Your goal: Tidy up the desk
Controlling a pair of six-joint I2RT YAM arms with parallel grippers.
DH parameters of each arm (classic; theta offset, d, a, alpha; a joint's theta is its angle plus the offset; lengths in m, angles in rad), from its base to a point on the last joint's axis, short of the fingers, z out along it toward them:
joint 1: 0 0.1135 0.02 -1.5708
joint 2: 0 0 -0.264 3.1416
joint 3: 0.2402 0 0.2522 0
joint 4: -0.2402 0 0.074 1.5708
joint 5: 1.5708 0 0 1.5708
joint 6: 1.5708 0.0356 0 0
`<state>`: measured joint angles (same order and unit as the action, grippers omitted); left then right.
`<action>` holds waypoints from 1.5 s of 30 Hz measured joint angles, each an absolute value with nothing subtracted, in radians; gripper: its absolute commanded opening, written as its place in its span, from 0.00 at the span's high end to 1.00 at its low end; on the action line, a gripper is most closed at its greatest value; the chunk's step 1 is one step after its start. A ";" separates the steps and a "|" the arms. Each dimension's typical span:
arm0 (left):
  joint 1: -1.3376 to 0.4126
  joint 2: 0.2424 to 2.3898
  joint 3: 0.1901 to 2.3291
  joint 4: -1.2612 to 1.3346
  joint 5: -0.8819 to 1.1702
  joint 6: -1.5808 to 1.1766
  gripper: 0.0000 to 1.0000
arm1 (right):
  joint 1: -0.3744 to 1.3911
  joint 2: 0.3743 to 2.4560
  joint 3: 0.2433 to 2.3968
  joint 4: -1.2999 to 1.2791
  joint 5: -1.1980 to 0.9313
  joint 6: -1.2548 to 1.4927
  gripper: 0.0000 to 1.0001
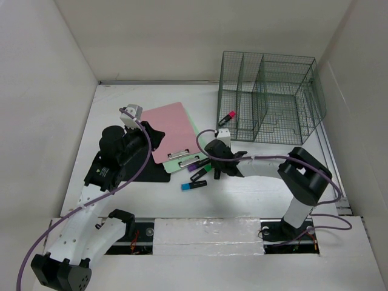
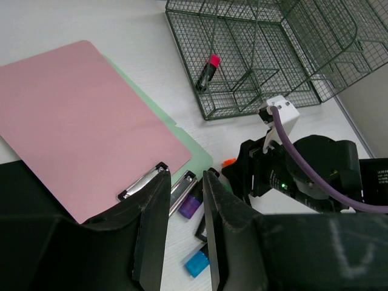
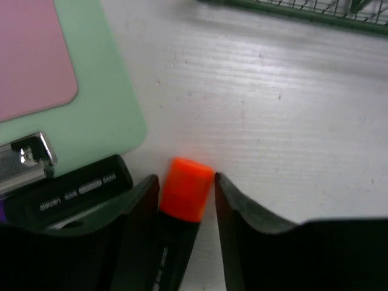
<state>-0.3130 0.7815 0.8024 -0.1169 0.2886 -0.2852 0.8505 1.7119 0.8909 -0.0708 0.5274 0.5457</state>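
Note:
The white desk (image 1: 254,188) holds a pink clipboard (image 1: 173,130) lying on a green clipboard (image 1: 182,162), with loose markers at their near end. My right gripper (image 1: 215,170) is low on the desk. In the right wrist view its jaws (image 3: 185,179) are closing on an orange-capped marker (image 3: 185,191) that lies on the desk. My left gripper (image 1: 154,136) hovers over the pink clipboard's left edge. In the left wrist view it (image 2: 186,176) is open a little and empty. A purple-capped marker (image 2: 191,206) and a blue-capped marker (image 2: 197,264) lie beyond it.
A green wire-mesh organizer (image 1: 273,97) stands at the back right with a pink-capped marker (image 1: 228,117) in its front left slot. A black mat (image 1: 151,173) lies under the left arm. A black marker (image 3: 79,188) lies just left of the right jaws. White walls border the desk.

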 measured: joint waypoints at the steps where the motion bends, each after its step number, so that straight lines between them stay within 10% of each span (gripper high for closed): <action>1: -0.313 0.781 0.802 -0.117 0.289 -0.285 0.76 | 0.850 1.726 0.891 -0.064 0.529 0.557 0.63; 7: -0.313 0.780 0.802 -0.117 0.289 -0.285 0.76 | 0.850 1.735 0.905 -0.061 0.535 0.590 0.89; 18: -0.313 0.778 0.802 -0.117 0.300 -0.285 0.76 | 0.743 1.493 1.007 0.027 0.645 0.380 0.90; 28: -0.313 0.756 0.802 -0.117 0.299 -0.285 0.76 | 0.482 1.732 1.341 0.303 0.578 0.126 0.83; 30: -0.313 0.756 0.802 -0.116 0.299 -0.285 0.76 | 0.448 1.809 1.444 0.295 0.542 0.103 0.80; 34: -0.313 0.754 0.802 -0.117 0.296 -0.285 0.76 | 0.421 1.954 1.652 0.272 0.515 0.067 0.40; 39: -0.313 0.754 0.802 -0.117 0.294 -0.285 0.76 | 0.420 1.985 1.706 0.250 0.485 0.048 0.28; 42: -0.313 0.756 0.802 -0.117 0.292 -0.285 0.76 | 0.427 1.933 1.650 0.253 0.462 0.050 0.45; 45: -0.313 0.757 0.802 -0.117 0.292 -0.285 0.76 | 0.447 1.799 1.478 0.265 0.448 0.077 0.87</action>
<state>-0.3130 0.7570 0.8024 -0.1169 0.2920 -0.2848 0.4469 1.7992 1.4780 0.2653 0.4480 0.0772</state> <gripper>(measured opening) 0.244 0.281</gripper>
